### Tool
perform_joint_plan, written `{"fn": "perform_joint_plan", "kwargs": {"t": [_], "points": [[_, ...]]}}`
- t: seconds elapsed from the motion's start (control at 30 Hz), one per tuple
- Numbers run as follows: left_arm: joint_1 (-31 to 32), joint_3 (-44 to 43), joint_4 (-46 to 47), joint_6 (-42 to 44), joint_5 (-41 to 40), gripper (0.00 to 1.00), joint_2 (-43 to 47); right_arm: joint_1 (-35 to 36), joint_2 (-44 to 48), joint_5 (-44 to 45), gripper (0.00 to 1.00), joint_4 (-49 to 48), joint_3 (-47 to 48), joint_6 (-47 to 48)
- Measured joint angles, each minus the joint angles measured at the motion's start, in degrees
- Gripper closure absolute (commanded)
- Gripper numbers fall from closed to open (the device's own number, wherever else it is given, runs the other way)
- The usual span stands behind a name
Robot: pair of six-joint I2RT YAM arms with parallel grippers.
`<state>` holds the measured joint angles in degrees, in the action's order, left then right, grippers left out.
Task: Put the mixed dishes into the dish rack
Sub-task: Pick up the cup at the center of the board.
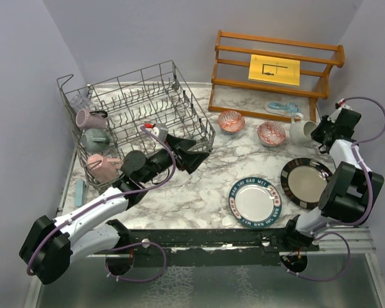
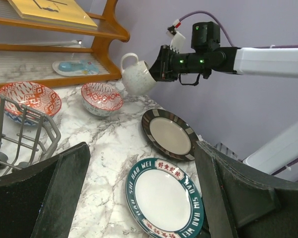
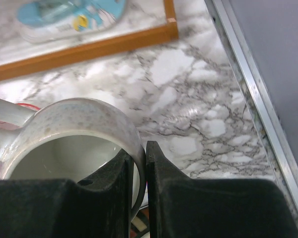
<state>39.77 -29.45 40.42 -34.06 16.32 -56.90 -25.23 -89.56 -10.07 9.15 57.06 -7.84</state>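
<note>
At the far right, my right gripper is shut on the rim of the white mug, one finger inside and one outside. The mug is tilted. My left gripper hangs open and empty by the dish rack's near right corner. Mauve, grey and pink mugs and a clear glass sit along the rack's left side. Two red-patterned bowls, a lettered plate and a dark-rimmed plate lie on the marble.
A wooden slatted shelf with a yellow card stands at the back right, a flat light-blue item on its lowest level. A metal rail runs along the table's right edge, close to the mug.
</note>
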Motion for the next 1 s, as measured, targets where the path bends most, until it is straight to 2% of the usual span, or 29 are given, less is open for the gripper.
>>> {"fn": "perform_joint_plan", "kwargs": {"t": [0.23, 0.53, 0.8, 1.0], "points": [[0.0, -0.2, 2.1, -2.5, 0.1, 0.12, -1.6, -0.4, 8.0, -9.0, 0.99, -4.5, -3.7, 3.1], [0.0, -5.5, 6.6, -8.8, 1.6, 0.13, -9.2, -0.7, 16.8, -27.1, 0.99, -7.9, -8.5, 4.2], [0.0, -8.8, 11.8, -17.1, 2.6, 0.14, -15.7, -0.7, 21.8, -39.4, 0.99, -14.4, -11.0, 0.2], [0.0, -9.6, 13.3, -23.6, 2.6, 0.14, -17.7, -0.7, 25.1, -48.8, 0.99, -23.6, -15.7, -5.2]]}}
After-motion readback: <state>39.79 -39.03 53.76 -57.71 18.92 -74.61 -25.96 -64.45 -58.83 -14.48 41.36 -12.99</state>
